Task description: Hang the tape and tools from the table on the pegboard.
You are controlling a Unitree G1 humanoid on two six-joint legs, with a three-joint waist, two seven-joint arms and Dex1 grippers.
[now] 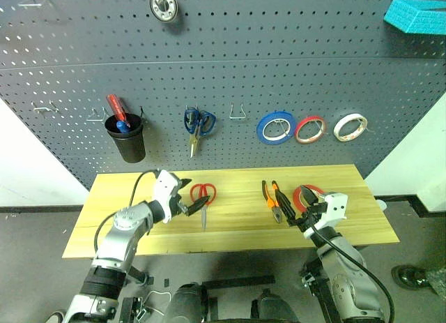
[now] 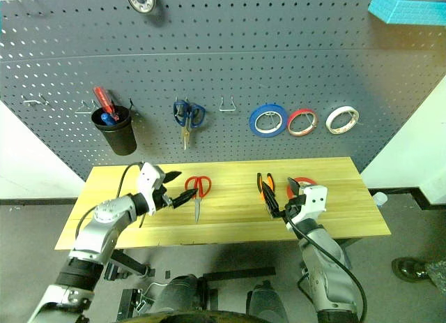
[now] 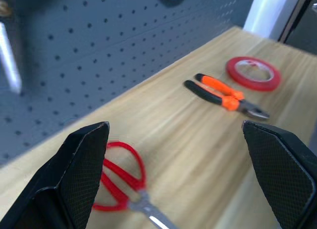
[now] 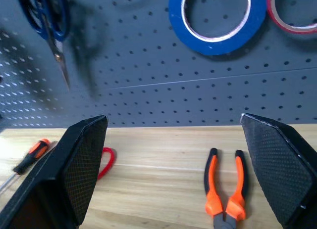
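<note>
While every tool lies untouched on the table (image 1: 230, 229), the pick-up stage is judged barely opened.

Both grippers are seen empty with jaws spread wide: the left gripper (image 1: 189, 206) is held just beside the red-handled scissors (image 1: 203, 196), the right gripper (image 1: 311, 213) near the pliers (image 1: 273, 201) and the red tape (image 1: 306, 195). A descent onto the scissors' handles seems called for next, then a lift to a free hook (image 1: 238, 114) on the pegboard (image 1: 230, 65). From the right wrist view a small screwdriver (image 4: 30, 156) is revealed at the table's left, unseen from the head, which instead offers the whole board: blue scissors (image 1: 197, 122), the blue roll (image 1: 276, 126) and the white roll (image 1: 350, 126) already hung.
</note>
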